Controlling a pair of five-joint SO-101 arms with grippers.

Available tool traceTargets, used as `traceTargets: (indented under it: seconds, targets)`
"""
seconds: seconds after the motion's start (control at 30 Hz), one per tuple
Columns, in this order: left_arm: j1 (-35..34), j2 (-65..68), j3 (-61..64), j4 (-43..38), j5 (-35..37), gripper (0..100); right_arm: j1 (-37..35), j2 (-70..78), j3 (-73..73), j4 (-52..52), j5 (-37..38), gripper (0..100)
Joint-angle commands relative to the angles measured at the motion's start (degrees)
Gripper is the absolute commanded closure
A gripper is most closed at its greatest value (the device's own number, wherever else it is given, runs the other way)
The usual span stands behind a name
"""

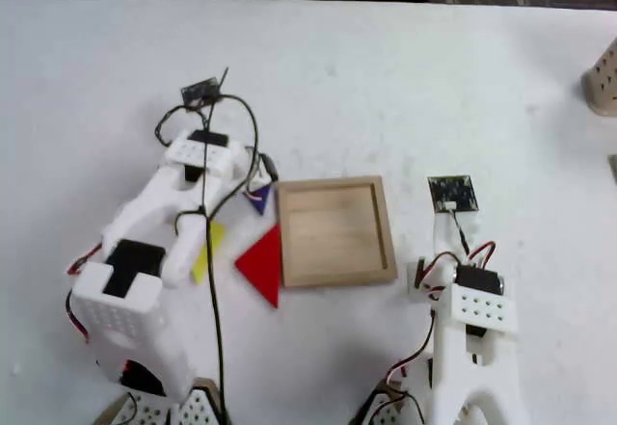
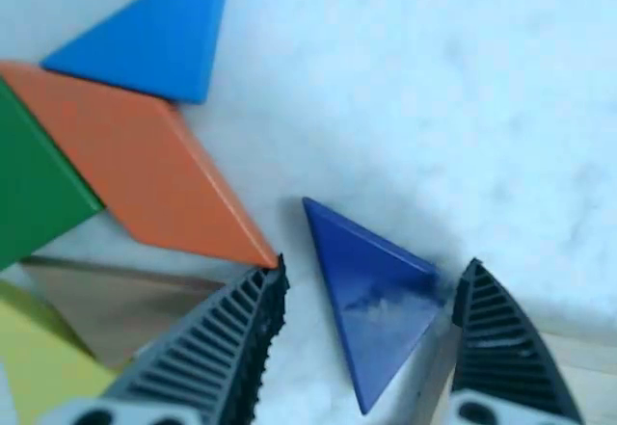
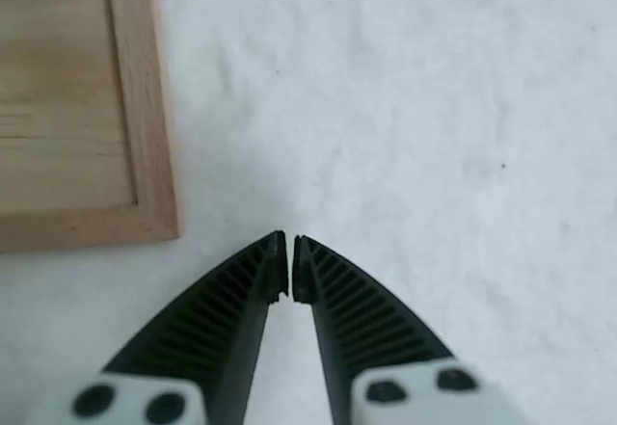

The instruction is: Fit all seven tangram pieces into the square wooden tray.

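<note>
Left gripper (image 2: 374,280) is spread wide, its two ribbed fingers (image 2: 231,333) standing on either side of a dark blue triangle (image 2: 381,309) that lies flat on the white surface (image 1: 386,78); whether either finger touches the piece cannot be told. In the high view this triangle sits just beside the far-left corner of the square wooden tray (image 1: 333,183), outside its rim. Close to the dark blue triangle lies an orange parallelogram (image 2: 145,170), with a light blue triangle (image 2: 159,39) touching its far end, a green piece (image 2: 34,184) against its side, and a brownish piece (image 2: 116,305) and a yellow piece (image 2: 39,367) nearby. A red triangle (image 1: 262,263) rests against the tray's left edge. Right gripper (image 3: 289,256) has its fingertips pressed together with nothing between them, hovering over the surface just off a corner of the tray.
</note>
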Motion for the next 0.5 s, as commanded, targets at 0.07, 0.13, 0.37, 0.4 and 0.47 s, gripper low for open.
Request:
traceTargets:
  seconds: [0.07, 0.13, 0.37, 0.4, 0.47]
  targets:
    - [0.9, 0.0, -2.2, 0.6, 0.3, 80, -0.4, -1.1, -0.9, -0.4, 0.7, 98.1]
    - [0.9, 0.0, -2.3, 0.4, 0.3, 83, -0.5, -1.1, -0.9, -0.4, 0.7, 98.1]
    - [0.9, 0.0, -3.0, 0.8, -4.0, 72, -0.5, -1.1, -0.8, -0.4, 0.7, 98.1]
    - [0.9, 0.0, -3.0, 0.8, -4.1, 71, -0.5, -1.1, -0.8, -0.4, 0.7, 98.1]
    - [1.1, 0.0, -3.0, 0.8, -4.4, 69, -0.5, -1.1, -0.8, -0.4, 0.7, 98.1]
